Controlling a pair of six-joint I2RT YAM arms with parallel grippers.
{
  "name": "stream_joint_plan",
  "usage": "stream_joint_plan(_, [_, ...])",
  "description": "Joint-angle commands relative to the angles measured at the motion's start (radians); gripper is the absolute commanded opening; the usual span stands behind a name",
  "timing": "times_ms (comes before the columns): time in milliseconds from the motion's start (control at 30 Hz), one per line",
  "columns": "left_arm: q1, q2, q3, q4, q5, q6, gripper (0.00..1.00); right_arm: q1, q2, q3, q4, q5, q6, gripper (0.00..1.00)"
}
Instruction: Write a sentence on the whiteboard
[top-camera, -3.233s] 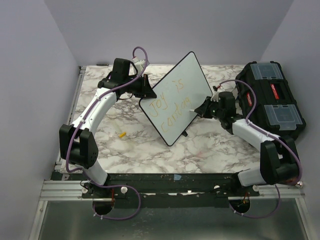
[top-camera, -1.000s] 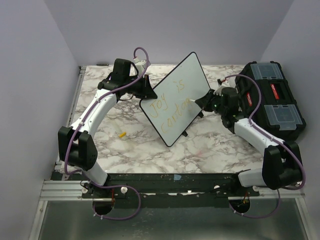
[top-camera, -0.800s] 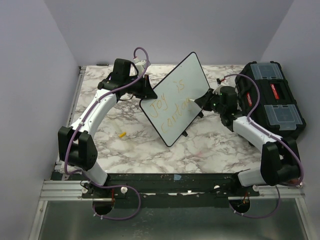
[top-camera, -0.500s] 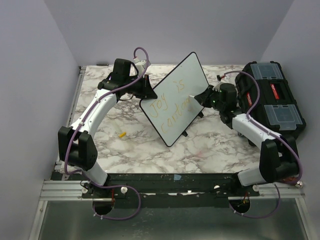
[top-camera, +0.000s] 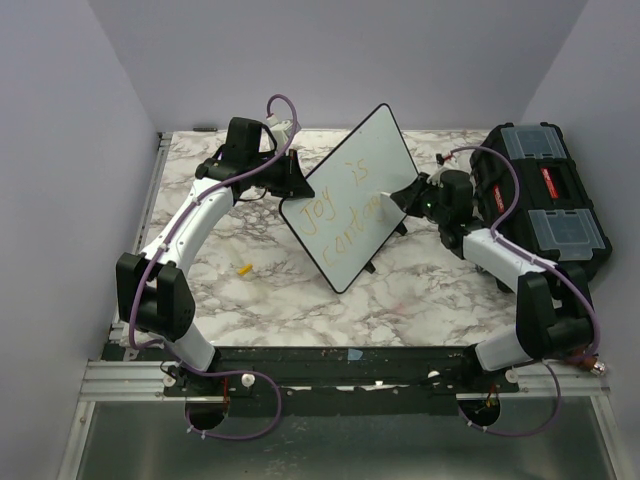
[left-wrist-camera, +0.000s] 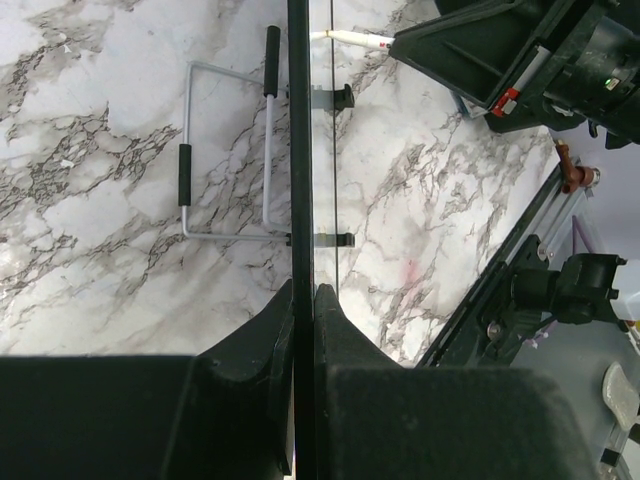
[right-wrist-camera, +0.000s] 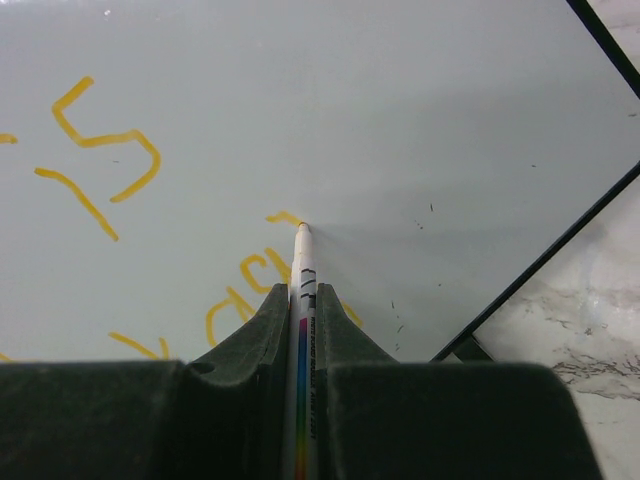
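The right end effector (right-wrist-camera: 302, 305) is closed on a marker (right-wrist-camera: 303, 262), whose tip touches the whiteboard (right-wrist-camera: 420, 90) at centre frame, ending the unfinished second line of the sentence (right-wrist-camera: 100, 139). The left end effector (left-wrist-camera: 303, 300) pinches the board's edge, holding it tilted. Light, even pressure and short strokes should serve. A black toolbox (top-camera: 545, 205) at right and a yellow scrap (top-camera: 244, 268) lower left on the counter (top-camera: 300, 300) obstruct nothing.

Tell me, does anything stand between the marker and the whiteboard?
Nothing visible does. The marker, held in the right gripper, has its tip on the whiteboard, at a yellow stroke of the sentence.
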Motion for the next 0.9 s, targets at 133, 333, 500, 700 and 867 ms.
stream_joint_plan(133, [-0.029, 0.008, -0.01, -0.051, -0.008, 0.073, 0.0, 0.002, -0.003, -0.095, 0.01, 0.008, 0.007, 0.01])
stream_joint_plan(333, [-0.029, 0.01, -0.008, -0.05, -0.008, 0.073, 0.0, 0.002, -0.022, -0.105, -0.01, 0.027, -0.011, 0.01])
stream_joint_plan(500, [-0.029, 0.011, -0.01, -0.047, -0.006, 0.071, 0.0, 0.002, -0.063, -0.092, -0.053, 0.069, -0.027, 0.01])
stream_joint_plan(700, [-0.029, 0.011, -0.008, -0.045, -0.008, 0.072, 0.0, 0.002, -0.132, -0.059, -0.077, 0.073, -0.022, 0.01])
stream_joint_plan(867, [-0.029, 0.01, -0.01, -0.044, -0.01, 0.073, 0.0, 0.002, -0.121, -0.002, -0.077, 0.021, -0.009, 0.01])
